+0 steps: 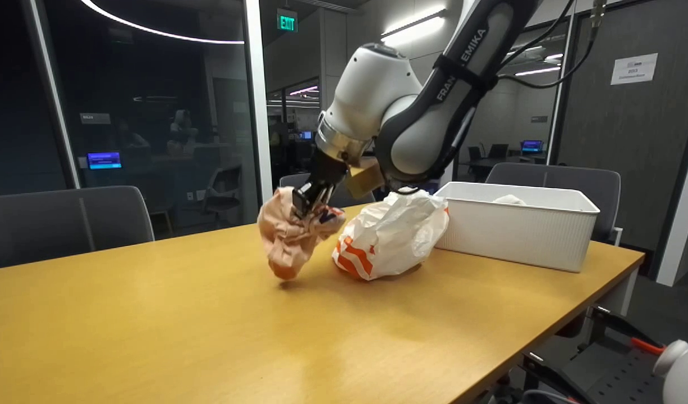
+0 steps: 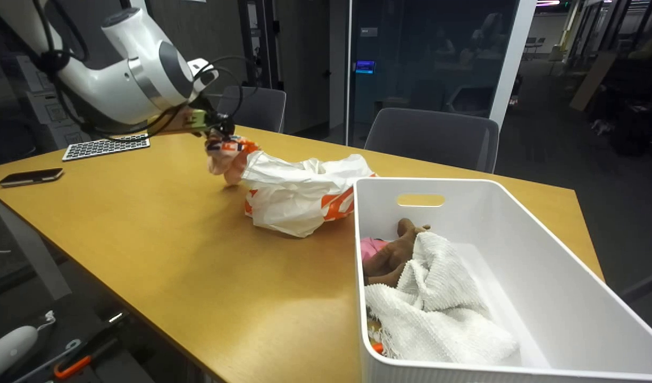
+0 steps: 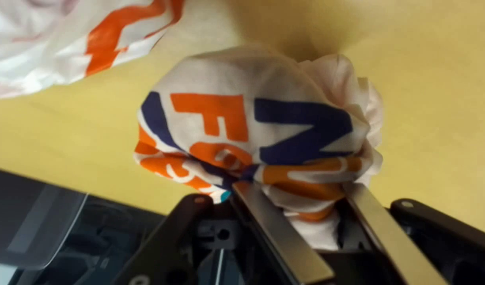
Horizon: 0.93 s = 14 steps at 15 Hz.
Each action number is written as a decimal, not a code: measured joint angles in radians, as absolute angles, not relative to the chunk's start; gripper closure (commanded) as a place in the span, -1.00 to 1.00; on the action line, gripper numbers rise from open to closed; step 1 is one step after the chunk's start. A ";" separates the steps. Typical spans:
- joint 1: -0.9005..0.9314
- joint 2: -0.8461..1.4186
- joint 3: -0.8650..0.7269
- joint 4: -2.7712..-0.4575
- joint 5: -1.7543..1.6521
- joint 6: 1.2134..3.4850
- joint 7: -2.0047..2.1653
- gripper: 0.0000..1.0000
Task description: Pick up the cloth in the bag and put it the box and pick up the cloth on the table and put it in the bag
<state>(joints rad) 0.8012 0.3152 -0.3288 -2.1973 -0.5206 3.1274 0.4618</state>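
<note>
Exterior view scan, left to right, places given against the bag. Well left of the bag in an exterior view: phone and keyboard on the table, not part of the job. Just left of the bag in both exterior views: gripper with the peach cloth, orange and navy print on it. Wrist view has that cloth bunched between the fingers, which stand apart by its bulk; I read it as a firm enough hold, since the cloth hangs from them with its low end just over the table or barely touching, can't tell which. Bag itself sits crumpled, mouth looks upward and usable, but no view reaches its bottom, so can't say what's inside. Right of the bag: white box, with a white cloth in it, partly covering a brown item. Status, my call: first half done, assuming the white cloth is the one meant for the box. Second half part way: peach cloth picked up, not yet in the bag. Left to do: raise it clear of the bag's rim, bring it over the mouth, lower, let go, back out. Watch item: bag looks like thin plastic, so likely to fold in or slide if the cloth snags its edge on the way down.
</note>
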 measured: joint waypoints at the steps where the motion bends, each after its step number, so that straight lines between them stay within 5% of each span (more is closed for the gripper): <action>1: 0.849 0.293 -0.410 -2.177 -0.556 3.121 0.491 0.91; 9: 1.195 0.241 -1.012 -2.039 -1.074 2.956 0.972 0.91; 14: 1.429 0.133 -1.145 -2.120 -1.284 2.574 1.203 0.91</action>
